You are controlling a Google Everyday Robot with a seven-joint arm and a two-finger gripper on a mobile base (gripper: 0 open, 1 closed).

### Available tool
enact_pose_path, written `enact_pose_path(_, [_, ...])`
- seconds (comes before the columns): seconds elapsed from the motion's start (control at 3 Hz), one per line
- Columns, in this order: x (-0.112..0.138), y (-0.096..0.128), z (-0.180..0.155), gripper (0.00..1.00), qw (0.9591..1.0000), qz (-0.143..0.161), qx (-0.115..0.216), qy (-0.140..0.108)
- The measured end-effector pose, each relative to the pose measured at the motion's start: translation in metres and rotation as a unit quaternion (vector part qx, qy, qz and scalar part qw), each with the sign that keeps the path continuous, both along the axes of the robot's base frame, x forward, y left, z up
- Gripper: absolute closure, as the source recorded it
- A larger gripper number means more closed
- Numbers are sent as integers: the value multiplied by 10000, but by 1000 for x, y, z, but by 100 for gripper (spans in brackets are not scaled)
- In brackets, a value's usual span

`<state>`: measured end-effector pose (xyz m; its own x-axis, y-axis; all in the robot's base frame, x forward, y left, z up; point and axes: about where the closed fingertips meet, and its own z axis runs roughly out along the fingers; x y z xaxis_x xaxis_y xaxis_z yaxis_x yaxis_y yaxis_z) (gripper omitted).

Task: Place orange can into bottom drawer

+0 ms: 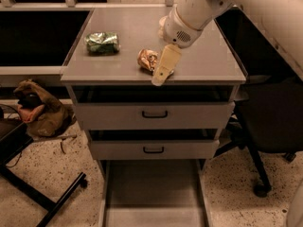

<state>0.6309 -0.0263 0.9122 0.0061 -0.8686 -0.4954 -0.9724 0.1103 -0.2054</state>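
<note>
The grey cabinet's worktop (208,63) carries everything loose. The white robot arm (199,8) reaches down over it from the upper right. At the cabinet's foot the bottom drawer (154,193) is pulled out towards the camera, its flat grey floor in view between thin side rails. Above it sit two shallower drawers, the top drawer (118,116) and the middle drawer (118,150), each with a black handle. Their fronts hide whatever they hold.

A dark office chair (272,119) stands to the right of the cabinet, and a brown bag (40,110) slumps on the speckled floor to the left.

The tan gripper (161,74) hangs tilted over the worktop's front edge, just beside the orange can (147,59) and overlapping its right side. Whether it is wide or narrow cannot be told.

The orange can lies on its side on the worktop, not in any drawer. The green can (102,42) lies well to its left. A sliver of pale bowl (161,22) shows behind the arm, its inside hidden.
</note>
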Motion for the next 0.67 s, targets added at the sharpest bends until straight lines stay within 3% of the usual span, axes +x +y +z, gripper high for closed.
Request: enact_pose_path(0.67, [7, 8, -5, 0, 9999, 65, 86, -55])
